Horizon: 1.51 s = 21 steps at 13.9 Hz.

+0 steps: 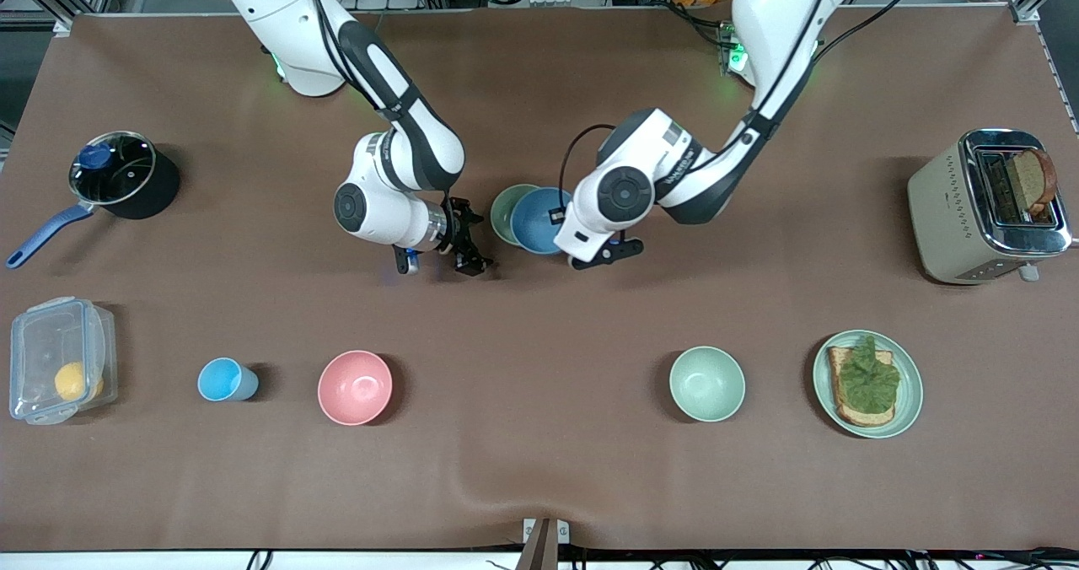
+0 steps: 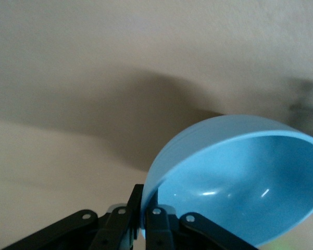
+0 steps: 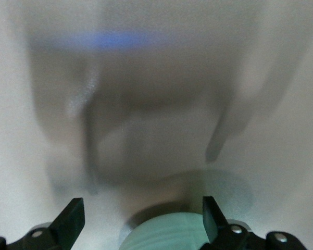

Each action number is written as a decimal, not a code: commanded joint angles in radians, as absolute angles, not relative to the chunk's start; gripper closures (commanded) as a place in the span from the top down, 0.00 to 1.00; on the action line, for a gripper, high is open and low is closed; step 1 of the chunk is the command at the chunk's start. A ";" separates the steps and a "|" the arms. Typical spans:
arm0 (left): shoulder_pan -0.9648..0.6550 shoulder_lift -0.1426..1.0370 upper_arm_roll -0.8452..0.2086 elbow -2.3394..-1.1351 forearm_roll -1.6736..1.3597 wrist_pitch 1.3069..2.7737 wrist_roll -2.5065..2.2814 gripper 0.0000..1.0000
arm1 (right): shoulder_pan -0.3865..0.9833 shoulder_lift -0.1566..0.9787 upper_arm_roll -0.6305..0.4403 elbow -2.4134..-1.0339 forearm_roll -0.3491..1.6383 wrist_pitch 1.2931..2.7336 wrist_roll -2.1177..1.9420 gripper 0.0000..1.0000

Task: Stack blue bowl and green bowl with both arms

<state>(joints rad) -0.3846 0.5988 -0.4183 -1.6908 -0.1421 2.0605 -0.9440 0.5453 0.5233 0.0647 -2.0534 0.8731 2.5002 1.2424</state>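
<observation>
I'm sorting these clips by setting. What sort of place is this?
Probably a robot lab staged as a kitchen: the brown table holds a toaster, a pot and bowls, while metal framing and cables run along its edge by the arms' bases.

The green bowl (image 1: 504,210) is largely covered by the blue bowl (image 1: 539,220) in the front view, and only its blurred edge shows in the right wrist view. The left arm's wrist partly hides the left end effector (image 1: 563,216) there.
</observation>
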 commanded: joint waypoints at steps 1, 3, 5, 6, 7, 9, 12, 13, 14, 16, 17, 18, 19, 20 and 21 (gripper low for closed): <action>-0.416 0.606 -0.416 -1.681 -0.175 2.104 -0.971 0.00 | 0.540 0.526 0.067 -2.057 0.905 2.505 1.213 1.00; -0.431 0.617 -0.416 -1.681 -0.175 2.111 -0.983 0.00 | 0.540 0.526 0.067 -2.057 0.905 2.507 1.213 1.00; -0.442 0.638 -0.414 -1.680 -0.173 2.112 -0.983 0.00 | 0.540 0.526 0.067 -2.063 0.905 2.507 1.213 1.00; -0.451 0.646 -0.414 -1.680 -0.173 2.121 -0.983 0.00 | 0.540 0.528 0.067 -2.065 0.905 2.508 1.213 1.00; -0.451 0.652 -0.416 -1.678 -0.173 2.125 -0.983 0.00 | 0.540 0.526 0.067 -2.066 0.905 2.508 1.209 1.00; -0.451 0.664 -0.414 -1.675 -0.172 2.125 -0.983 0.20 | 0.540 0.526 0.067 -2.066 0.905 2.508 1.207 1.00; -0.483 0.664 -0.410 -1.664 -0.163 2.123 -0.992 1.00 | 0.541 0.526 0.067 -2.068 0.904 2.508 1.206 1.00; -0.482 0.660 -0.408 -1.654 -0.160 2.118 -1.008 1.00 | 0.546 0.525 0.067 -2.071 0.905 2.510 1.201 1.00; -0.477 0.655 -0.407 -1.634 -0.160 2.099 -1.009 1.00 | 0.546 0.525 0.067 -2.072 0.905 2.510 1.201 1.00; -0.450 0.641 -0.399 -1.576 -0.156 2.019 -1.008 1.00 | 0.545 0.523 0.067 -2.074 0.905 2.507 1.200 1.00; -0.436 0.634 -0.394 -1.548 -0.150 1.985 -1.008 1.00 | 0.545 0.523 0.066 -2.074 0.904 2.507 1.200 1.00; -0.420 0.623 -0.382 -1.534 -0.118 1.968 -1.008 1.00 | 0.545 0.522 0.066 -2.074 0.904 2.505 1.195 1.00; -0.402 0.603 -0.373 -1.532 -0.082 1.965 -1.008 1.00 | 0.542 0.517 0.066 -2.074 0.904 2.497 1.187 1.00; -0.370 0.585 -0.370 -1.532 -0.057 1.965 -1.008 1.00 | 0.538 0.514 0.066 -2.074 0.902 2.494 1.187 1.00; -0.342 0.568 -0.368 -1.532 -0.023 1.960 -1.006 1.00 | 0.538 0.509 0.063 -2.075 0.897 2.494 1.190 1.00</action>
<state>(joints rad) -0.3873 0.6158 -0.3721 -1.5238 -0.0781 1.9871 -0.9928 0.5453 0.5291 0.0633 -2.0628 0.8794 2.4994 1.2122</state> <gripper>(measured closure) 0.000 0.000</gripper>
